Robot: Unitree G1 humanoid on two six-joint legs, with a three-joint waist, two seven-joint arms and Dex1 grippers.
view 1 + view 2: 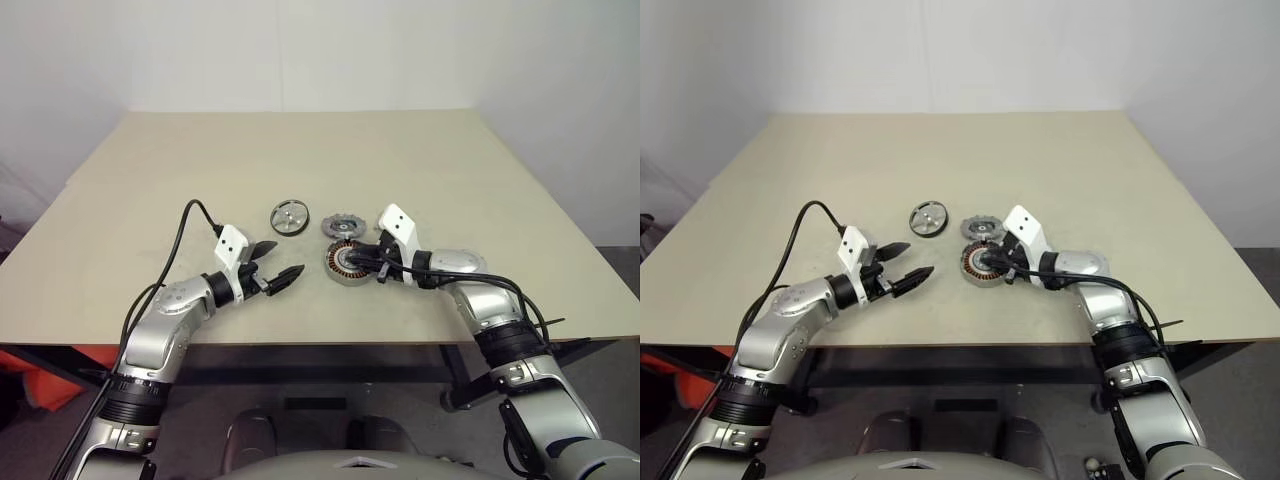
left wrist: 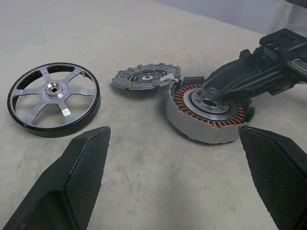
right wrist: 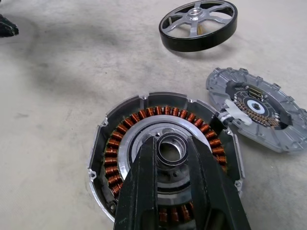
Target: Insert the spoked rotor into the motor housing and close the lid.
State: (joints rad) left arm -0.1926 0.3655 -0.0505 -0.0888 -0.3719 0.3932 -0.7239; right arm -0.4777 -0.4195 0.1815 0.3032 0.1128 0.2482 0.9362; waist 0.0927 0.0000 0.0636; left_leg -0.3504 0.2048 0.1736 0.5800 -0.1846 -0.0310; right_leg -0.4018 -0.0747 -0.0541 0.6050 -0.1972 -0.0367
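Note:
The motor housing (image 1: 349, 262), a grey puck ringed with copper windings, lies on the table near the front edge. My right gripper (image 1: 377, 264) reaches onto it from the right, its two fingers (image 3: 144, 187) narrowed against either side of the raised centre ring (image 3: 171, 146). Just behind the housing and touching its rim lies the notched grey lid (image 1: 342, 225). The spoked rotor (image 1: 288, 217), a silver wheel with a black rim, rests flat to the left of the lid. My left gripper (image 1: 288, 258) hangs open with nothing in it, left of the housing and in front of the rotor.
The beige table (image 1: 300, 150) stretches bare behind the parts and to both sides. Its front edge runs close under both arms. A black cable (image 1: 185, 225) loops up from my left wrist.

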